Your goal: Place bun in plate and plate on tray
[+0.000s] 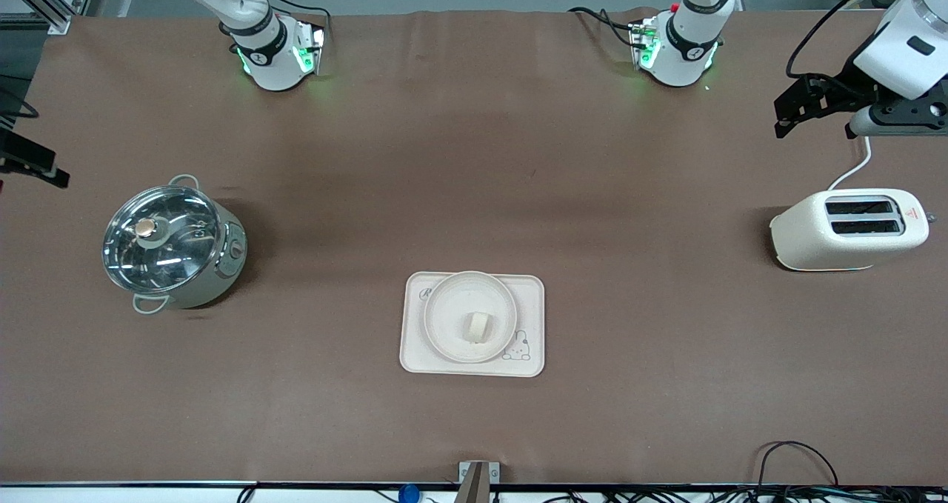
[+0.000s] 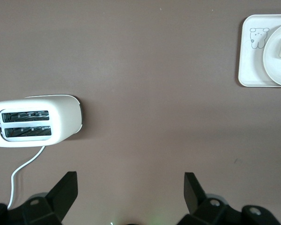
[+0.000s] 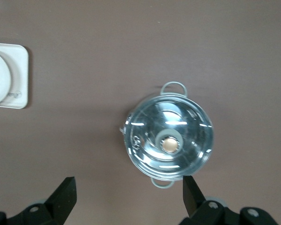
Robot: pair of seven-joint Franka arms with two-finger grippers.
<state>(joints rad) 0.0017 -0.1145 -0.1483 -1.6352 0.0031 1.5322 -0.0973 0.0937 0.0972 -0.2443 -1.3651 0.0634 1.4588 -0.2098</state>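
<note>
The left gripper is held open, high over the table near the toaster. The right gripper is likewise spread open above the lidded pot. Between toaster and pot, the bun is seen on the plate, which sits on the tray.

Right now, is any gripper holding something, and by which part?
Nothing is held. The left gripper and the right gripper both have open, empty jaws. The bun lies on the plate, on the tray.
</note>
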